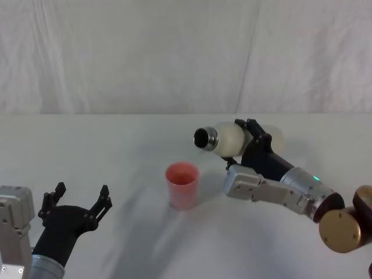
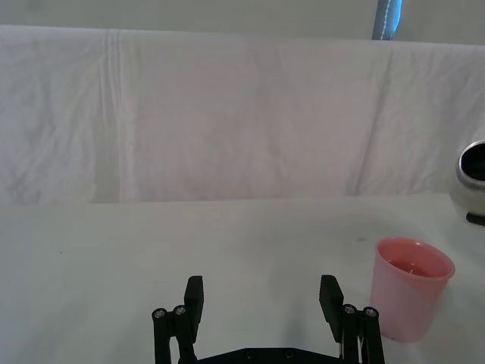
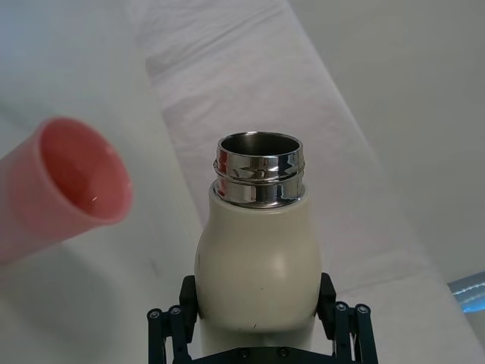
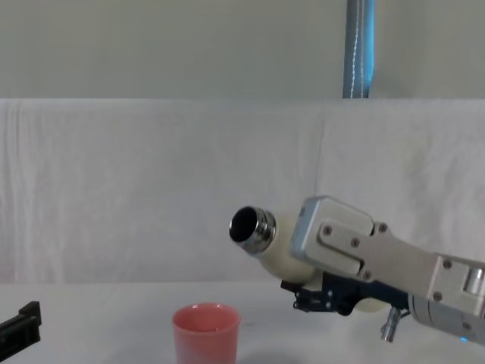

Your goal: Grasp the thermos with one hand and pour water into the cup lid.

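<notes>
The cream-white thermos [image 1: 228, 138] [image 3: 254, 273] [image 4: 282, 250] is held off the table, lying nearly level, its open steel neck [image 1: 204, 138] turned left. My right gripper [image 1: 251, 141] [image 3: 258, 318] is shut on its body. The pink cup lid [image 1: 182, 185] [image 2: 410, 287] [image 3: 57, 186] [image 4: 205, 332] stands upright on the table, below and left of the neck. No water shows at the neck. My left gripper [image 1: 80, 200] [image 2: 262, 297] hovers open and empty at the near left, well apart from the cup lid.
A white cloth hangs as a backdrop [image 1: 145, 52] behind the table. A blue pole [image 4: 359, 49] rises behind the backdrop.
</notes>
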{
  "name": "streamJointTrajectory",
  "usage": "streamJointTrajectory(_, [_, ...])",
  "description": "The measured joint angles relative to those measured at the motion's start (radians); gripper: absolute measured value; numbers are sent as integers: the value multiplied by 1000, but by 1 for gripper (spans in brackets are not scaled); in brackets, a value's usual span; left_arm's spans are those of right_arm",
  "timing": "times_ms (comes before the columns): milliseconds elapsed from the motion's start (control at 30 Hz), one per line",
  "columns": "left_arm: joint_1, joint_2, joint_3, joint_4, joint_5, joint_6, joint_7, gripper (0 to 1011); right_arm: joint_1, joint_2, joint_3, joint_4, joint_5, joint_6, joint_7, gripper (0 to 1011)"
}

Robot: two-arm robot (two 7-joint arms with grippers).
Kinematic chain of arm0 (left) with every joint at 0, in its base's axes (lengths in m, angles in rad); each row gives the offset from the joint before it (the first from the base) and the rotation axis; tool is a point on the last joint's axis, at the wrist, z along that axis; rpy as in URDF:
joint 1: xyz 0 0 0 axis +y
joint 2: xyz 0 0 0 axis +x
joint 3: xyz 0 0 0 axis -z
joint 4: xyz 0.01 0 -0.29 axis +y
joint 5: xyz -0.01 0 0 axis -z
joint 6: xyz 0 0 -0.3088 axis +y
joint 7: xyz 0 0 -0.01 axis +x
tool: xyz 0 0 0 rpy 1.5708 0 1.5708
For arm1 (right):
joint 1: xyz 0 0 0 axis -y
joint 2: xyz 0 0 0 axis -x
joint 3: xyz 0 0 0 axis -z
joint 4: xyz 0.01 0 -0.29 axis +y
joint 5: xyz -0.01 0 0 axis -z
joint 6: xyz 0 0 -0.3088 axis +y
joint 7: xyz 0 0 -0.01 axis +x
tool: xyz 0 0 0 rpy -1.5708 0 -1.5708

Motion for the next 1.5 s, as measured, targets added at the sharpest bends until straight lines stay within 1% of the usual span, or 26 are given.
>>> streamJointTrajectory(267, [0,0,0,0,0,0,0,1001,1,4,-16,15,-26,-3,-11,951])
streamJointTrajectory(500, [0,0,0,0,0,0,0,1001,6,3,-25,21,-43,5,-21,951])
streamJointTrajectory(833, [0,0,0,0,0,0,0,1001,20,-8,-39,42,-72,18,-39,951])
streamJointTrajectory(1500, [0,0,0,0,0,0,0,1001,55,-21,-63,84,-111,27,-60,951])
